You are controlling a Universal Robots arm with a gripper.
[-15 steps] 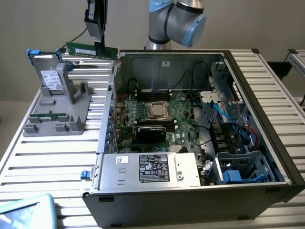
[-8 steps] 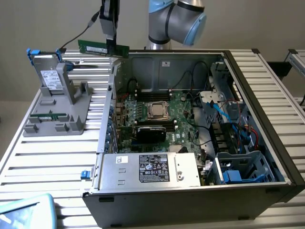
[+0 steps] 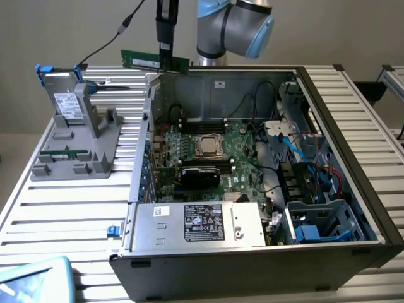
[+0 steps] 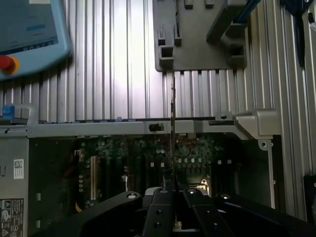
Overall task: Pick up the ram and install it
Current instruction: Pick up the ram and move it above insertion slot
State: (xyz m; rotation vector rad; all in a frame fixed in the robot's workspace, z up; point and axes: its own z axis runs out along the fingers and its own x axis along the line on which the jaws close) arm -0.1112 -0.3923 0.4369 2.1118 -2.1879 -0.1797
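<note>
Mid-carry on the worktop (image 3: 76, 208): the arm (image 3: 233, 25) holds the ram (image 3: 151, 61) aloft, the jaws pinched narrow on the green stick's upper edge. The stick hangs level and long side down, above the rim of the open computer case (image 3: 353, 126) at the exterior view's left rear corner. It is clear of everything below. In the wrist view the ram (image 4: 173, 113) shows edge-on as a thin line crossing the case rim (image 4: 98, 127), partly over the worktop and partly over the circuit board inside.

The pick-up looks complete and the install has not begun. Seating the stick would call for lining its lower edge up squarely with a memory slot and pressing straight down, with little room for tilt.

The case holds the motherboard (image 3: 246, 145) with its processor socket (image 3: 207, 146) and long dark slots on either side of it. It also holds a silver power supply (image 3: 199, 224) along the near wall and a tangle of cables and blue-trimmed bays (image 3: 315, 221) at the exterior view's right. On the worktop, a grey moulded holder (image 3: 82, 158) carries a boxy drive (image 3: 63, 101) standing upright, and a short green strip (image 3: 63, 153) lies in a groove lower down
</note>
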